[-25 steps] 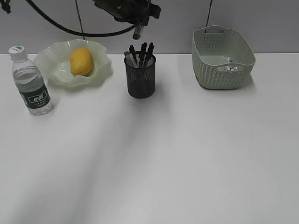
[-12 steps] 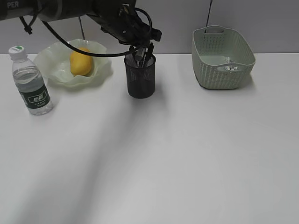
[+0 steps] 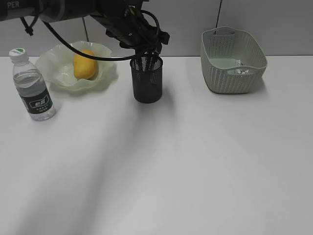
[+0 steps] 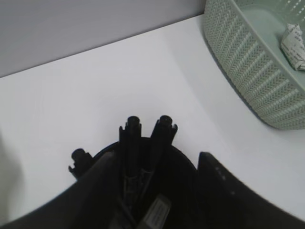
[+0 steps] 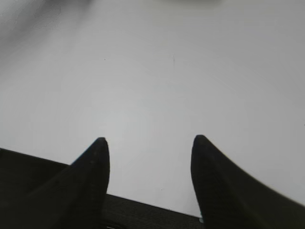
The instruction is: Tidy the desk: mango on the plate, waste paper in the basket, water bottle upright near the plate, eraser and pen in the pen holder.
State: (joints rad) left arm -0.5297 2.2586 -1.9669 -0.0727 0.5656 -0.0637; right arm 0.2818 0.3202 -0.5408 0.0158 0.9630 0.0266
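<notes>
Left arm has dropped from above the pen holder (image 3: 146,81) down onto its mouth; a second ago only the claw tip hung overhead, now the wrist covers the pen tops. Nothing else on the table (image 3: 195,161) has shifted.

Left claw (image 4: 157,191) straddles the holder's rim, fingers spread wide, one each side of the upright pens (image 4: 145,143). Between them, low in the left wrist view, sits a small pale-edged piece, maybe the eraser, too dark to tell. Whether the claw grips anything or has let go I cannot tell; the fingers look parted, touching at most the rim. Judgement: it is down here to drop or seat an item inside the holder.

Right claw (image 5: 150,157) hangs over bare table, fingers apart, empty, parked out of the way.

Relative to the holder:
- plate (image 3: 54,73) just left, mango (image 3: 84,64) lying in it
- bottle (image 3: 33,85) further left, upright, close in front of the plate's left edge
- basket (image 3: 230,73) well to the right, waste paper (image 3: 239,67) inside on its floor

Risk as I judge it: lifting out could snag a pen or tip the light mesh holder.
</notes>
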